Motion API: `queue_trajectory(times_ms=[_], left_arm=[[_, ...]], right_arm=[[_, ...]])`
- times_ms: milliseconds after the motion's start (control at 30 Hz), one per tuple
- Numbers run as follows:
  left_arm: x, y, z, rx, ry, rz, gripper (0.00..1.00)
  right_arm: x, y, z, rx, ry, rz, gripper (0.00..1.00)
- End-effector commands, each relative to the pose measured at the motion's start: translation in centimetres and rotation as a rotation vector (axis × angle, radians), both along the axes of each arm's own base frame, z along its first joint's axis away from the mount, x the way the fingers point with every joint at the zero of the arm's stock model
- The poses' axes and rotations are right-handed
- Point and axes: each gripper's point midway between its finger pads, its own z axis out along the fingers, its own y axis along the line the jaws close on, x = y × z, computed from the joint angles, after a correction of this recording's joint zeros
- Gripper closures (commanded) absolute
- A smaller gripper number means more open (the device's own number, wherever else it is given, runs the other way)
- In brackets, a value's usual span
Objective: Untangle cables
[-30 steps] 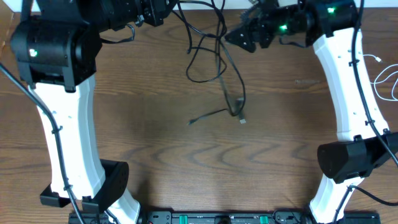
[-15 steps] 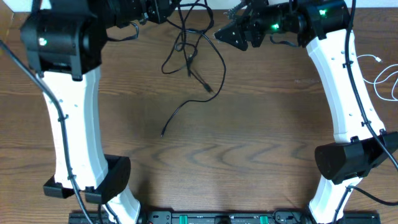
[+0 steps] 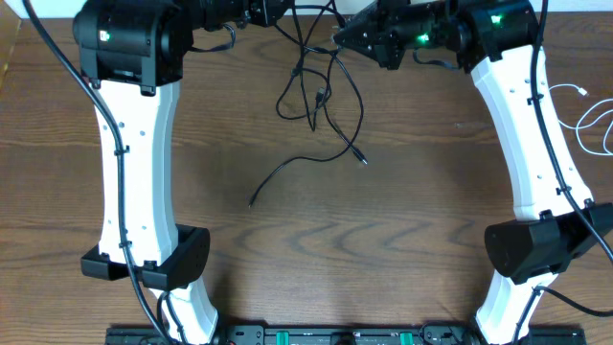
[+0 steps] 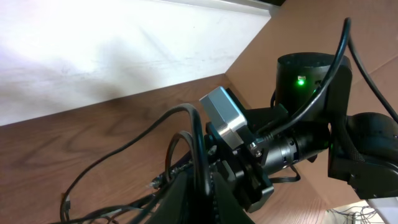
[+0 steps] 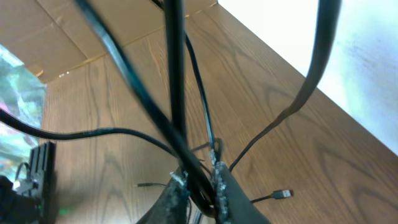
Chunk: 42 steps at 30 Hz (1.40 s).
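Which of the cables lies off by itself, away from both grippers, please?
The white cable at the table's right edge; the black cables are bunched together at the far side.

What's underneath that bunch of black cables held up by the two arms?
Only bare wooden table shows beneath the black cables; the strands themselves hide thin strips of it.

Black cables (image 3: pixel 318 96); white cable (image 3: pixel 586 123) (far right); brown wood-grain table (image 3: pixel 383 240).
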Motion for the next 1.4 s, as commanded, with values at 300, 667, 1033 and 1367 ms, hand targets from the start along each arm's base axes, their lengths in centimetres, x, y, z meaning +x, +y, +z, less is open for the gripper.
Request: queue_trajectory(times_ms=[300, 667, 1033, 1367], left_arm=[[0.4, 3.6, 2.0, -0.003, -0.074, 0.068, 0.93], [2.1, 12.3, 1.8, 0.005, -0.053, 0.269, 0.93], [0.0, 5.5, 2.2, -0.039, -0.032, 0.085, 0.93], [-2.8, -1.8, 3.2, -0.075, -0.045, -0.079, 0.93]], right_arm=[[1.9, -2.8, -0.4, -0.095, -0.033, -0.138, 0.99], [3.8, -15.2, -0.3, -0.151, 0.034, -0.409, 0.99], [1.5, -10.7, 0.7, -0.134, 0.023, -0.298, 0.41], [-0.9, -3.2, 1.4, -0.122, -0.059, -0.116, 0.54]])
